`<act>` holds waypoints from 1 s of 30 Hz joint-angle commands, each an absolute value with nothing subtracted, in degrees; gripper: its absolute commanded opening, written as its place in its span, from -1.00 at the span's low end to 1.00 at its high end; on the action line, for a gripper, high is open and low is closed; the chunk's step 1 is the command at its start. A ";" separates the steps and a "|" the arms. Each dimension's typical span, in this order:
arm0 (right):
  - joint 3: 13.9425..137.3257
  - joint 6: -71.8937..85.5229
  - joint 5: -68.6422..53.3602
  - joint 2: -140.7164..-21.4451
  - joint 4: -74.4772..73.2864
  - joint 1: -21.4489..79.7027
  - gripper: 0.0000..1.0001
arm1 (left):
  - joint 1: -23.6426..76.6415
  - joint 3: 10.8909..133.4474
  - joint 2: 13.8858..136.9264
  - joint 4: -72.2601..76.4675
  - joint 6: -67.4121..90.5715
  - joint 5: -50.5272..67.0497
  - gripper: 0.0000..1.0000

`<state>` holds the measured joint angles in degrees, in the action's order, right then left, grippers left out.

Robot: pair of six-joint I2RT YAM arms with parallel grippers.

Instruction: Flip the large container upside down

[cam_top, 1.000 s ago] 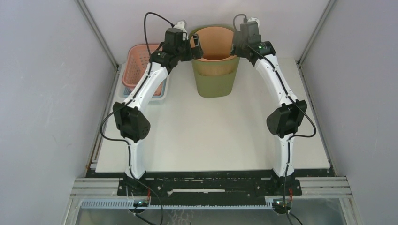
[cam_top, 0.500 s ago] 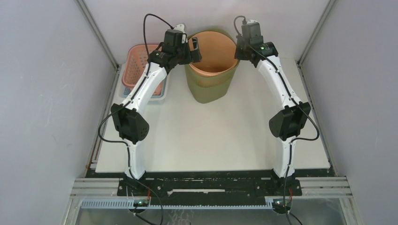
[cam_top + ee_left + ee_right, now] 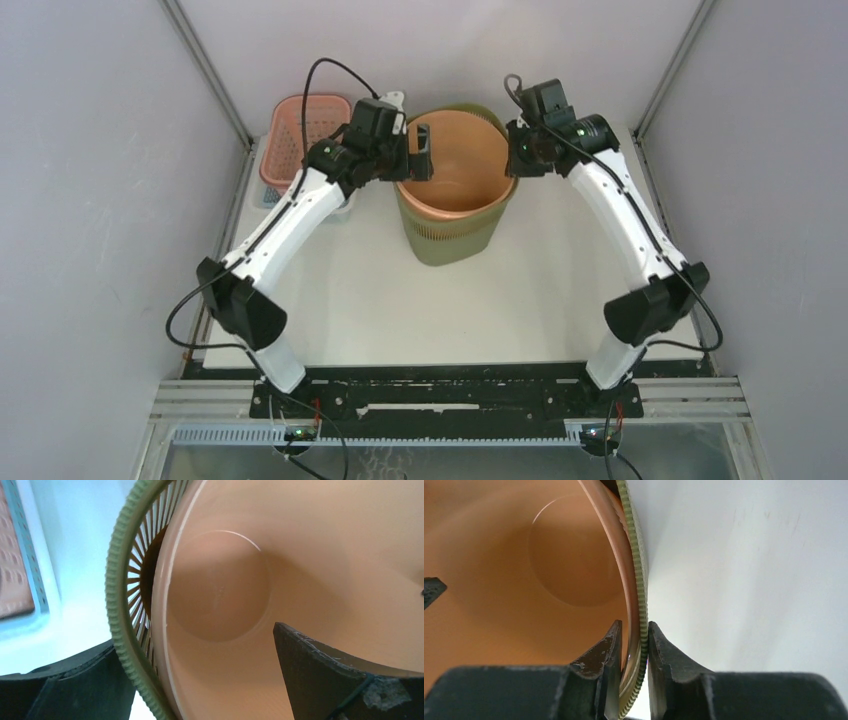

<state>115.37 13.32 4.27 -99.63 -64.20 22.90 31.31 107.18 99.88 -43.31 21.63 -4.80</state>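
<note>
Right gripper (image 3: pixel 634 630) is pinched on the rim of the large green ribbed plastic container (image 3: pixel 452 238), orange inside.
The rim is clamped at 3 o'clock, one finger inside and one outside. At 9 o'clock the left gripper (image 3: pixel 194 639) is spread wide astride the rim (no contact can be made out). The container is seen mouth-up at 12 o'clock on the white table (image 3: pixel 520 300). A pink slotted plastic basket (image 3: pixel 300 128) is seen at its 10 o'clock.

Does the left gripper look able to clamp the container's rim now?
Probably yes: the left gripper is open astride the rim of the large container, one finger inside, one outside.
</note>
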 commanded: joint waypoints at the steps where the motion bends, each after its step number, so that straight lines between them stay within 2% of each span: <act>1: 109.26 14.03 -3.04 -87.85 -67.00 28.05 -0.65 | 35.86 99.88 89.70 -40.91 22.23 -3.26 0.99; 5: 102.54 16.95 -0.56 -80.59 -68.27 32.54 -0.63 | 39.67 92.57 82.51 -40.96 23.53 -4.40 0.99; 7: 99.44 18.56 0.85 -77.13 -68.48 35.18 -0.55 | 41.22 88.76 78.63 -40.96 24.04 -5.61 0.99; 9: 97.08 19.73 2.04 -75.21 -68.30 37.07 -0.43 | 41.65 86.52 75.96 -40.58 24.47 -5.66 0.99; 13: 94.53 21.07 4.18 -73.57 -68.50 37.71 -0.02 | 41.41 85.21 72.71 -40.07 24.67 -5.01 0.99; 17: 93.55 21.90 5.40 -71.44 -69.00 38.22 0.30 | 39.82 83.32 70.75 -36.43 25.71 1.26 0.99; 24: 95.45 22.16 9.90 -66.93 -70.31 38.48 0.59 | 31.74 78.39 67.51 -30.40 29.15 13.21 0.99; 28: 96.72 21.43 13.34 -62.73 -69.17 38.67 0.70 | 31.18 78.35 59.83 -31.33 27.10 1.50 0.99; 29: 96.76 21.08 12.91 -61.74 -68.46 38.74 0.77 | 31.28 77.80 57.14 -30.37 26.74 -0.44 0.99; 30: 96.72 20.50 11.81 -60.80 -67.37 39.00 0.95 | 31.46 76.69 54.46 -28.69 26.55 -1.88 0.99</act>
